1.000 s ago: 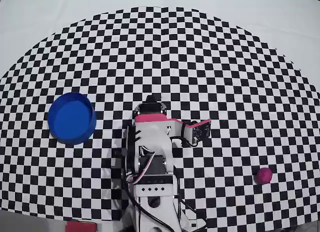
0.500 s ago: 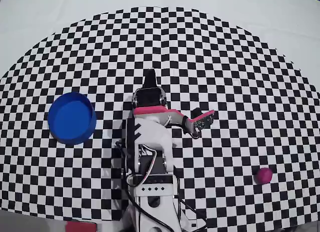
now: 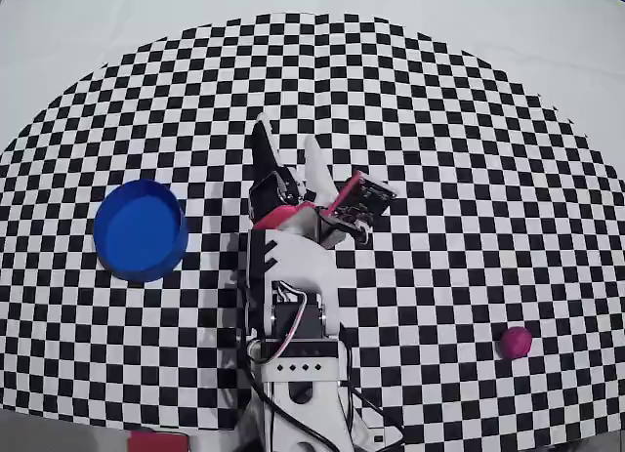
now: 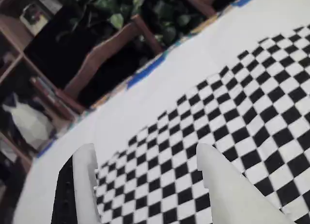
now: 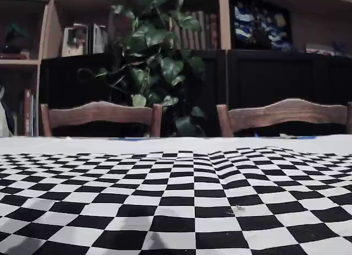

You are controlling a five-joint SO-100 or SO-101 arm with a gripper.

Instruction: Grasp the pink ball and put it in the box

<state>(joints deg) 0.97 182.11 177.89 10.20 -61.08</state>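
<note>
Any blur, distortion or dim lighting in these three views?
Overhead view: sharp and evenly lit, but the checkered mat bulges, fisheye-like. Wrist view: soft and tilted, with the gripper fingers blurred. Fixed view: dim, and the nearest squares are out of focus.

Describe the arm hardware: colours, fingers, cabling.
White printed arm with a pink-red panel near the wrist and black motors. The gripper has one black finger and one white finger. White and red cables loop by the base; a small camera board sits beside the wrist.

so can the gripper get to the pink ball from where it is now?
Probably yes: the gripper is open and empty, and only bare checkered mat lies between it and the pink ball, far off at lower right.
</note>
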